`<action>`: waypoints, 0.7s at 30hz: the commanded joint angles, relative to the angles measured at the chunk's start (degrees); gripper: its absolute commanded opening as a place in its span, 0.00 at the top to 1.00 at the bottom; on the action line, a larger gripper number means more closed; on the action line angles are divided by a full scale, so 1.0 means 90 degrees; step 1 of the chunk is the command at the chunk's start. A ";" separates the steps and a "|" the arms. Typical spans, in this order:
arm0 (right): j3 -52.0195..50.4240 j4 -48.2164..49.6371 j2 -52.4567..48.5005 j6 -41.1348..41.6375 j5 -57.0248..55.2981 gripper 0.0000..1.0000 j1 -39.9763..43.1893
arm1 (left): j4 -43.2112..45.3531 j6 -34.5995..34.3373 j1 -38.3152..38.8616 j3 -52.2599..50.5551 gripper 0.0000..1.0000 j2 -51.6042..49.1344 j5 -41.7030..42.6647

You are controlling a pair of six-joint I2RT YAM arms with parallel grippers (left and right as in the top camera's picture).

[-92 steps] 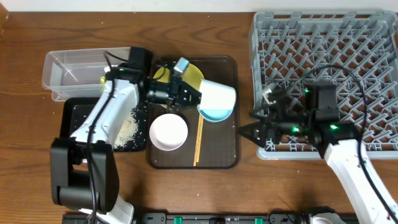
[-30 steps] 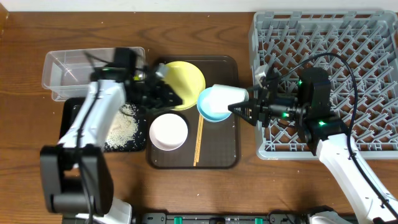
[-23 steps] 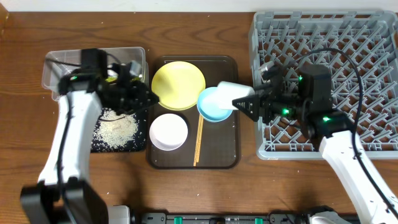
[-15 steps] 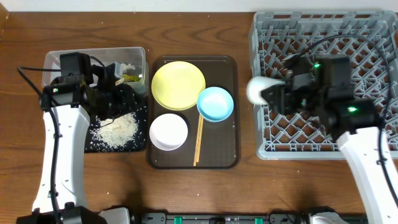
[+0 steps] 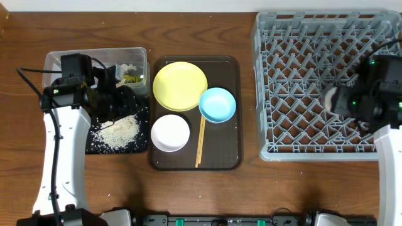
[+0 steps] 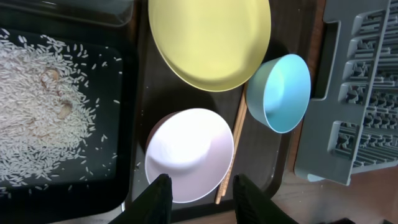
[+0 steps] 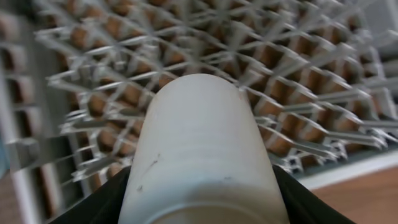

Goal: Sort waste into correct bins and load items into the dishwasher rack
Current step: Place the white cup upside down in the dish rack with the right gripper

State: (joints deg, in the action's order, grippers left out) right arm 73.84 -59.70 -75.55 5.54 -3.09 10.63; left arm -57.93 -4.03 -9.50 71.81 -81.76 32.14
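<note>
**Pale cup gripped over the rack**

The right gripper (image 7: 200, 198) is clenched on the small pale cup (image 7: 202, 143), holding it above the large grey plastic dishwasher rack (image 5: 301, 50), right of the dark brown serving tray (image 5: 223, 150). On that tray sit the round yellow plate (image 5: 179, 85), light blue bowl (image 5: 217, 104), white bowl (image 5: 170, 132) and 2 wooden chopsticks (image 5: 201, 141). Left of it, the left gripper (image 6: 201, 182) hangs spread and empty above the shallow black tray (image 6: 81, 199) of whitish rice grains (image 6: 37, 118).

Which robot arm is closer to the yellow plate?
Left. The left pincer hovers just left of the yellow plate; the right pincer holds the cup far away over the rack.
</note>
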 commanded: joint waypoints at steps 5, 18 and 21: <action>0.0007 -0.0124 -0.0517 0.0119 -0.0313 0.99 0.0257 | -0.0041 0.0109 -0.0022 0.0017 0.65 0.0046 -0.0083; -0.0209 -0.0180 -0.1736 0.0121 -0.0321 0.78 0.0272 | -0.0041 0.0109 -0.0022 0.0017 0.65 0.0046 -0.0083; -0.0209 -0.0180 -0.1824 0.0124 -0.0260 0.51 0.0270 | -0.0041 0.0109 -0.0022 0.0017 0.65 0.0046 -0.0083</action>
State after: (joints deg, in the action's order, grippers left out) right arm 72.23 -61.25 -91.59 5.72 -4.99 12.36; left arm -58.11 -4.03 -9.50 71.81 -81.76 32.12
